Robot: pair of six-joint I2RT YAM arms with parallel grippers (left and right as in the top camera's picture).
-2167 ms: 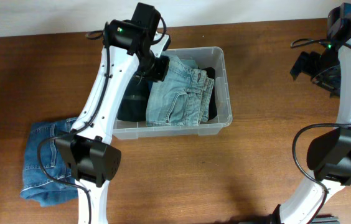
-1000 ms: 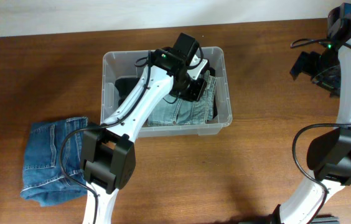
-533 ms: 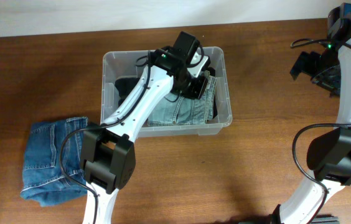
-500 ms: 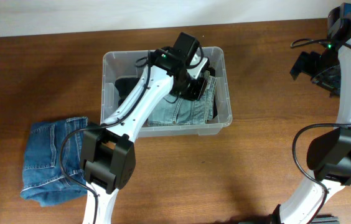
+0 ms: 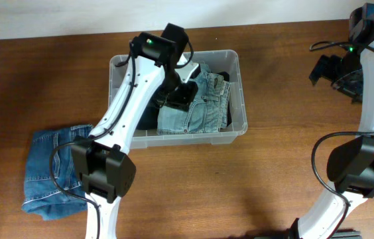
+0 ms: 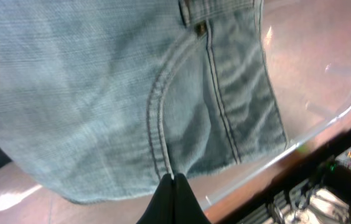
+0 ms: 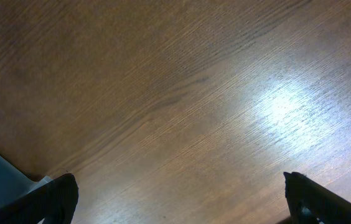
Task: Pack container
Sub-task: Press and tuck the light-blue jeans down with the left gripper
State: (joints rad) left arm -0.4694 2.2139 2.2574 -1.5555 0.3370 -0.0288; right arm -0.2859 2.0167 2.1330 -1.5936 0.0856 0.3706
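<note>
Container of clear plastic is sitting around the middle of the wooden worktop, toward the far side.

Nearest, at the left, a folded pair of dark blue jeans is lying on the worktop outside the bin, so packing is looking only partly done.

Beyond that, inside the container, light blue jeans are filling the right half, lying over a dark garment that is showing at their edges. The left hand is hanging over the near-left part of the light pair. Its fingers are clenched together, with the tips at a stitched seam. Whether they are pinching any cloth, I cannot tell.

My reading is that this hand is settling the light jeans to make room. To do that well:
- It should be pressing downward rather than sideways, since a light bin may skid.
- It should be keeping the fingers closed so they are not catching pockets or belt loops.
- It should be rising straight up, clear of the rim, before reaching for the dark pair.

Farthest, at the right and well apart from the bin, the right hand is hovering over bare wood, fingers spread wide and holding nothing.
</note>
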